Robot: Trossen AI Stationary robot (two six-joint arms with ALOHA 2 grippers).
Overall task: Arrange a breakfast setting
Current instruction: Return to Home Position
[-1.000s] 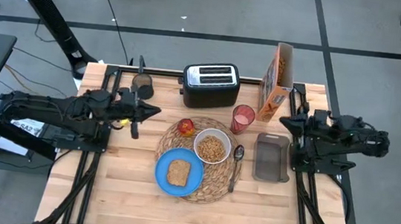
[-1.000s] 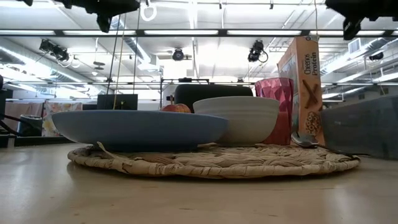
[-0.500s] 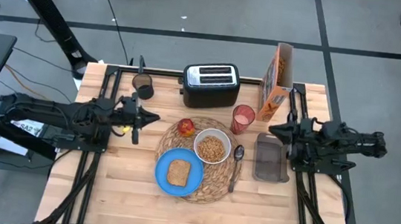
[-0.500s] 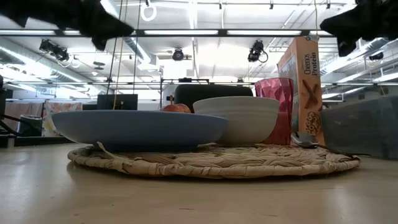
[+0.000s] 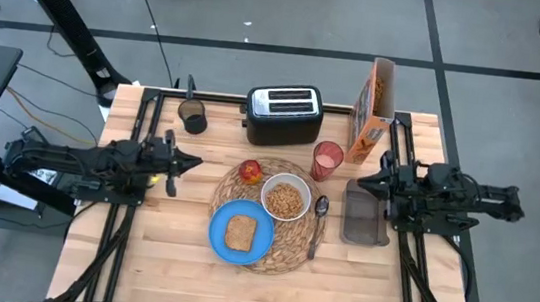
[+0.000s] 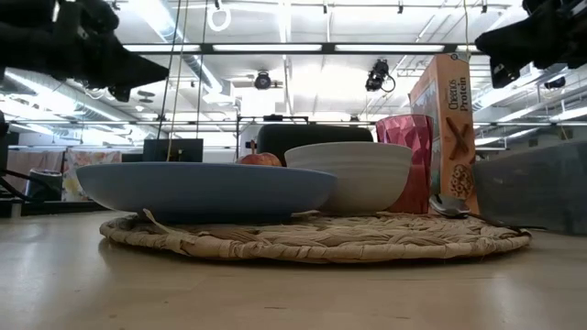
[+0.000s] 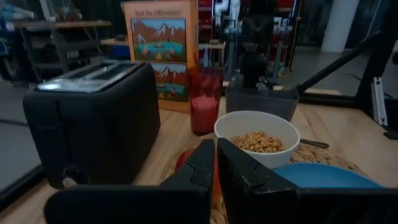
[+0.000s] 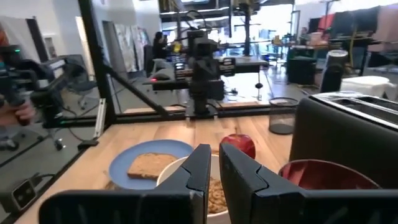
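The round woven placemat (image 5: 273, 217) lies mid-table. On it rest a blue plate (image 5: 239, 233) with a toast slice (image 5: 239, 232), a white bowl (image 5: 286, 198) of cereal, a small red fruit (image 5: 250, 171) and a metal spoon (image 5: 319, 217). A pink cup (image 5: 326, 160) stands at the mat's far right edge. My left gripper (image 5: 189, 160) is shut and empty, left of the mat. My right gripper (image 5: 365, 181) is slightly open and empty, right of the mat, above the dark tray (image 5: 365, 213).
A black toaster (image 5: 283, 114) stands at the far middle, a cereal box (image 5: 375, 112) at the far right, a small dark cup (image 5: 191, 116) at the far left. Bare wood lies along the near edge and at the left.
Both arms have moved: my left gripper toward the table's left edge and lower, my right gripper slightly toward the mat and lower. The setting has stayed still.
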